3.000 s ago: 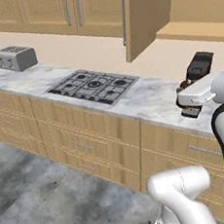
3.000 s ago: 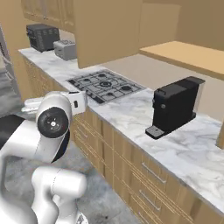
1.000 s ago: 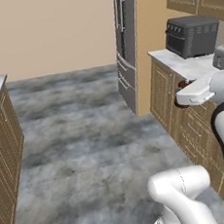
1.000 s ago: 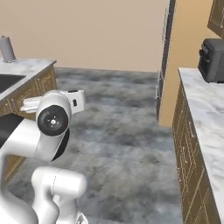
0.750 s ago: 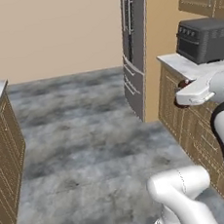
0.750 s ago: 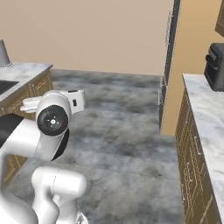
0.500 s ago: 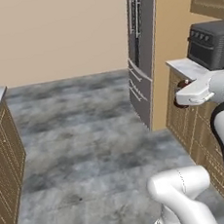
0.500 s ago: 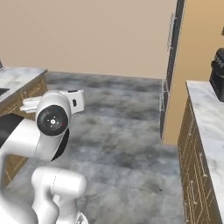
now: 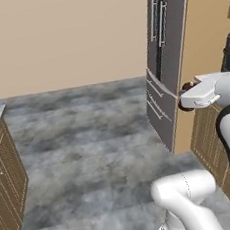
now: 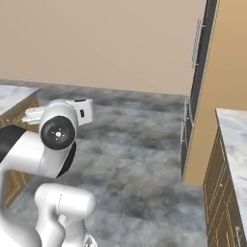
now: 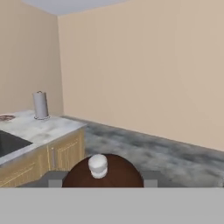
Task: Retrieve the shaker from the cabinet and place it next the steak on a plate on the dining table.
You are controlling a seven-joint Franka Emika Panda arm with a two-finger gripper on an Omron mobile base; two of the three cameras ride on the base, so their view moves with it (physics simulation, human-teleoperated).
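Since the earlier frames, your whole view has swung with the base: the stove and coffee machine are gone from sight, and you now face open grey floor (image 9: 89, 140), a beige wall and a tall dark refrigerator (image 9: 164, 66). Your arm holds its carrying pose.

Your gripper (image 11: 103, 178) is closed on the shaker (image 11: 103, 171); in the hand view you look down on its dark reddish-brown body and pale knob between the finger tips, and in the left base view a dark red end (image 9: 187, 95) pokes out from behind the white hand.

Done, by this evidence: the shaker is out of the cabinet and in hand.

Left: you are in transit, by the look of it. At the left of the hand view a marble-topped counter (image 11: 39, 127) carries a grey paper-towel roll (image 11: 40, 105), and a small round shape at its far left edge (image 11: 6, 117) may be the plate, too small to confirm. You still have to drive there and set the shaker beside the steak.
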